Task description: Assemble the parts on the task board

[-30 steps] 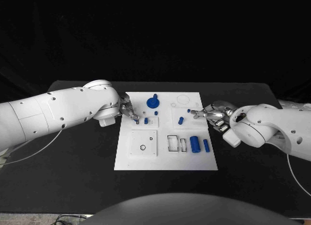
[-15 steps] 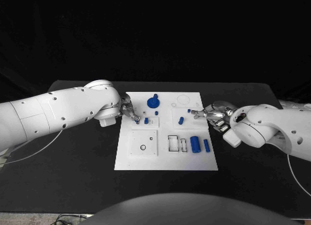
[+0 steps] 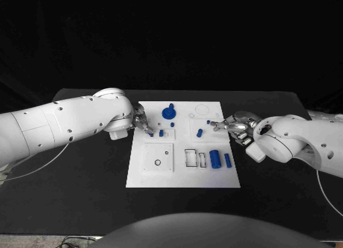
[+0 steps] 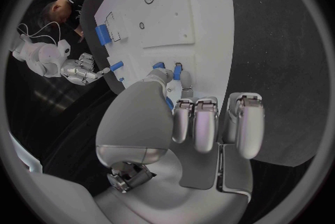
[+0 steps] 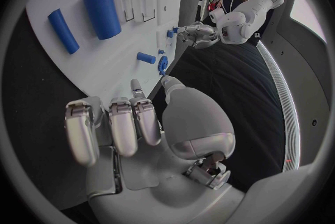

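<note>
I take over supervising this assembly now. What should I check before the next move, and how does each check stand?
1. Task board flat on the table: ok.
2. Left hand at the board's left edge by a small blue peg: ok.
3. Left hand's hold on a part: cannot tell.
4. Right hand at the board's right edge, fingers curled: ok; whether it holds anything: cannot tell.
5. Large blue cylinder and slim blue bar lying loose, unassembled: not ok.

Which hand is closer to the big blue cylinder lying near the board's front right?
Right. The right hand sits at the task board's right edge, just behind the big blue cylinder. The left hand is across the board at its left edge, farther away.
</note>
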Controlling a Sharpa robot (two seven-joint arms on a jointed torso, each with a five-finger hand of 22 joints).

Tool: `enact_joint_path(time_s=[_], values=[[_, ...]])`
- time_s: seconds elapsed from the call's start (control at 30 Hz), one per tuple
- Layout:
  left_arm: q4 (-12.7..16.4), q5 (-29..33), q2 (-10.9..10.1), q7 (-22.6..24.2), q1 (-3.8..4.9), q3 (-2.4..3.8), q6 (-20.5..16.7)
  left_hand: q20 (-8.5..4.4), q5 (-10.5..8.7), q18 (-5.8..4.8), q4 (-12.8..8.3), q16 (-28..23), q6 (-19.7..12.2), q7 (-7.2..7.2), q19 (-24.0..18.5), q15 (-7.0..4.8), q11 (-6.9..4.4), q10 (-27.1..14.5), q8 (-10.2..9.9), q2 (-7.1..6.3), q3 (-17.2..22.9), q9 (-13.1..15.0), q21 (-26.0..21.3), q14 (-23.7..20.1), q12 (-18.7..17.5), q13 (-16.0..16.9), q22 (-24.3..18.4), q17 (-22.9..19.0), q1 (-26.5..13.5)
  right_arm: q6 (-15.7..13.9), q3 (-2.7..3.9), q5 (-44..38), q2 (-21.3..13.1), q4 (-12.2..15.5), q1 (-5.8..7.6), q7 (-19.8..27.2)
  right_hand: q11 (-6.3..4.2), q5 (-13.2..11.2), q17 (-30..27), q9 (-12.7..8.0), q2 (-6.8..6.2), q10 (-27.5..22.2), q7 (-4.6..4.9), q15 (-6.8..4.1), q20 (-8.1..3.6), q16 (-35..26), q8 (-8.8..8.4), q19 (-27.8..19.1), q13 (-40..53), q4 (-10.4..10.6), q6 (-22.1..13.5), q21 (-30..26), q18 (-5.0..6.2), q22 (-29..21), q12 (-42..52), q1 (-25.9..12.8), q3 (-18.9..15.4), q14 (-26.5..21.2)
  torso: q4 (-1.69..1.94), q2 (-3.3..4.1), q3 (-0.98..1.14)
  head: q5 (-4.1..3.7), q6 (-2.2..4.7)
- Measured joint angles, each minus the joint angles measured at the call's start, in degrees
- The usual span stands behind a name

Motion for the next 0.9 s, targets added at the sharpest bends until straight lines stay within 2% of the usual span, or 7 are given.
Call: enact_joint_path(time_s=[0.9], values=[[0.0,0.1,0.3,-0.4,0.0,-0.02,1.0,0.0,-1.14,0.0,0.1,0.0,-0.1,0.1,0.0,0.0,0.0,0.0,-0.2,0.14,0.2,0.0,0.0,0.0,0.0,0.0,0.0,0.0,0.1,0.0,0.0,0.0,-0.1,0.1,0.0,0.0,0.0,0.0,0.0,0.0,0.0,0.0,0.0,0.0,0.0,0.0,0.0,0.0,0.0,0.0,0.0,0.0,0.0,0.0,0.0,0.0,0.0,0.0,-0.02,0.02,-0.01,-0.12,0.0]])
